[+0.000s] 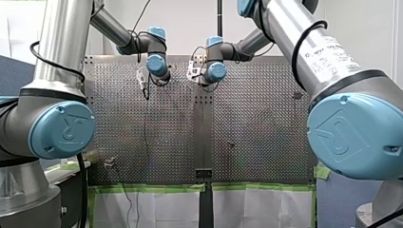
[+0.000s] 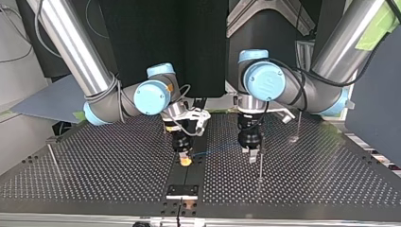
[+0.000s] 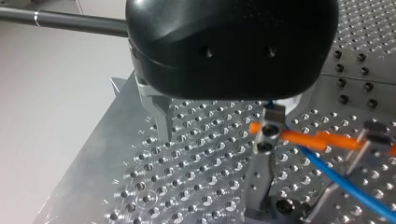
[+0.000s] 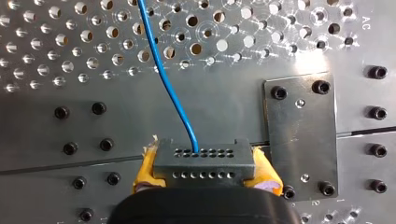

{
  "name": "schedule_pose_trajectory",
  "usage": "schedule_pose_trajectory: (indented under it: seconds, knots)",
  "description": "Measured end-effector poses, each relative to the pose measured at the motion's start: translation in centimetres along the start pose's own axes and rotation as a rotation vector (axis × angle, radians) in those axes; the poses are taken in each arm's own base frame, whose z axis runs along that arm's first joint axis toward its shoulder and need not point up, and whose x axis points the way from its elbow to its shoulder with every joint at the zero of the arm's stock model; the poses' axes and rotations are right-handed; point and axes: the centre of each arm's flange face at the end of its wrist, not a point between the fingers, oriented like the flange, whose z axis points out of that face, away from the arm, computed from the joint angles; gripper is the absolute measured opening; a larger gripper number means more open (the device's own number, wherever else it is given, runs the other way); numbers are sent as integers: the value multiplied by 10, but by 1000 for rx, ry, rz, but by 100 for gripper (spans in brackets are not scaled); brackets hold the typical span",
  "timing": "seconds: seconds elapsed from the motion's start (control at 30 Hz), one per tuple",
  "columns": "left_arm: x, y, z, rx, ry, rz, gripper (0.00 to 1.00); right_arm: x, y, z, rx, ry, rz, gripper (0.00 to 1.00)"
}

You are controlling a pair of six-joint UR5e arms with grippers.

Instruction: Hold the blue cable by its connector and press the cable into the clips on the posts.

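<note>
- Blue cable (image 4: 163,74), right wrist view: it rises out of the top of a dark grey connector (image 4: 203,161) and curves away over the perforated table (image 4: 56,56), ahead of the gripper.
- My right gripper (image 4: 203,173) is clamped on that connector, with a yellow pad (image 4: 147,168) pressed against each end. A bolted metal plate (image 4: 301,135) lies on the table just beside the connector.
- Left wrist view: my left gripper (image 3: 224,116) is black and stands spread wide with nothing in its grasp. One metal finger (image 3: 161,116) is plain to see. The other is mostly hidden under the body.
- A slim metal post (image 3: 261,177) stands upright under the gripper, between the fingers, with a clip (image 3: 271,126) at its top. An orange strip (image 3: 303,139) runs from that clip across to a second post (image 3: 369,144) beside it.
- In this view the cable passes the first post's top and slopes down beneath the orange strip. Whether it sits in the clip I cannot tell.
- Top view: my right arm comes in at the view's left, its gripper low over the table's middle seam. My left gripper hangs near it at the view's right, just above a thin post. The cable stretches between the two grippers.
- Front view: both grippers are at the far side of the table, near each other, my left one at the view's left. The cable is too thin to trace here.
</note>
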Motion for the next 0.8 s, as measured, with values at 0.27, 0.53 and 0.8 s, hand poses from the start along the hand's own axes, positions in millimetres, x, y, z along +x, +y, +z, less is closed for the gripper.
schedule_pose_trajectory:
  seconds: [0.27,0.53,0.8]
  knots:
    - [0,-3,-2,-6,-5,34,26,-1,0,0,1,-2,0,0]
    - [0,-7,-4,-12,-16,52,0,-3,0,0,1,-5,0,0]
    - [0,-10,-5,-2,-16,61,0,-3,0,0,0,-6,0,0]
